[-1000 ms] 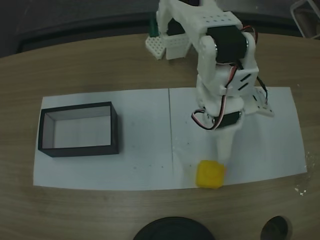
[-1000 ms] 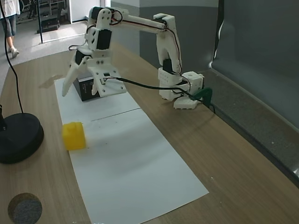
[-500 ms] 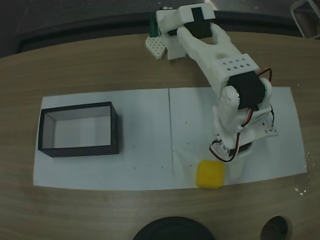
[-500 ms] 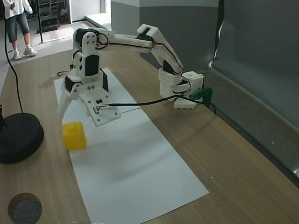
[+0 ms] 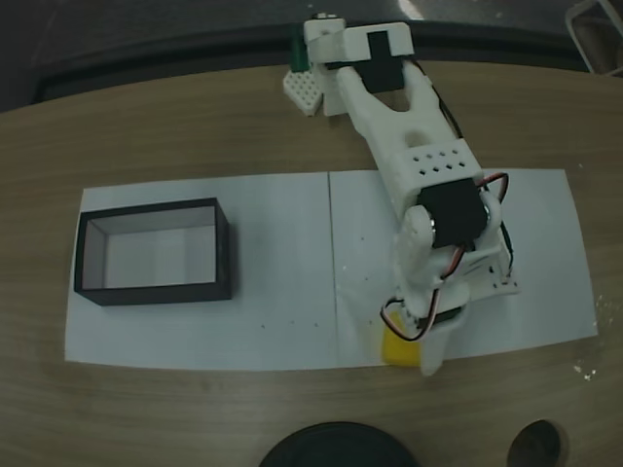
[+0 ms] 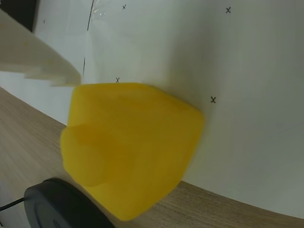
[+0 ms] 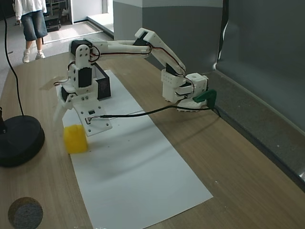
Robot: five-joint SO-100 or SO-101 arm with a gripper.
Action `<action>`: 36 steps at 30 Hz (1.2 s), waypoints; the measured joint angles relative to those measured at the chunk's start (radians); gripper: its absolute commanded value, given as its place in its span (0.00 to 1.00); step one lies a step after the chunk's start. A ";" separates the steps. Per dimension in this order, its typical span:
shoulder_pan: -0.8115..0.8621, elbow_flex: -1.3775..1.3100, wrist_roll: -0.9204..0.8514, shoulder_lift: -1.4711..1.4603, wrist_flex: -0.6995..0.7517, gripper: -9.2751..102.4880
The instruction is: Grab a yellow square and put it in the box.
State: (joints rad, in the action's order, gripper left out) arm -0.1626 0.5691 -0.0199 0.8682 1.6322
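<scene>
The yellow square (image 5: 393, 351) lies at the near edge of the white paper, mostly hidden under the arm in a fixed view. In another fixed view the yellow square (image 7: 75, 139) sits just below my gripper (image 7: 76, 123), which is open, with one finger on each side above the block. The wrist view has the yellow square (image 6: 128, 147) close up, with one white finger (image 6: 40, 61) reaching its top left corner. My gripper (image 5: 411, 350) holds nothing. The box (image 5: 154, 251), with black walls and a pale inside, stands on the paper's left end, and the box (image 7: 102, 86) shows behind the arm.
A white paper sheet (image 5: 277, 311) covers the wooden table. A black round stand base (image 7: 19, 140) sits close beside the block, and the same base (image 5: 341, 449) shows at the near edge. A black cable (image 7: 138, 113) trails to the arm base. A person (image 7: 31, 21) stands far behind.
The arm has come down a little and shifted slightly, closer over the yellow square. The block and the box have stayed in place.
</scene>
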 measured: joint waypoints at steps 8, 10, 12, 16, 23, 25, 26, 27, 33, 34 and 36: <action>0.000 -0.002 0.002 -0.049 0.002 0.39; 0.000 -0.003 0.002 -0.077 0.000 0.39; 0.000 -0.003 0.002 -0.098 -0.005 0.39; 0.000 -0.009 0.008 -0.115 -0.014 0.37; 0.005 -0.026 0.008 -0.115 -0.034 0.13; 0.005 -0.026 0.008 -0.115 -0.034 0.13; 0.005 -0.026 0.008 -0.115 -0.034 0.13; 0.006 -0.026 0.008 -0.115 -0.034 0.13; 0.095 -0.181 0.006 -0.118 0.035 0.13; 0.129 -0.230 0.003 -0.117 0.052 0.13; 0.201 -0.330 0.002 -0.101 0.083 0.13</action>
State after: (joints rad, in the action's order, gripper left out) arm 0.0383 0.2393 -0.0184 0.7670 1.7150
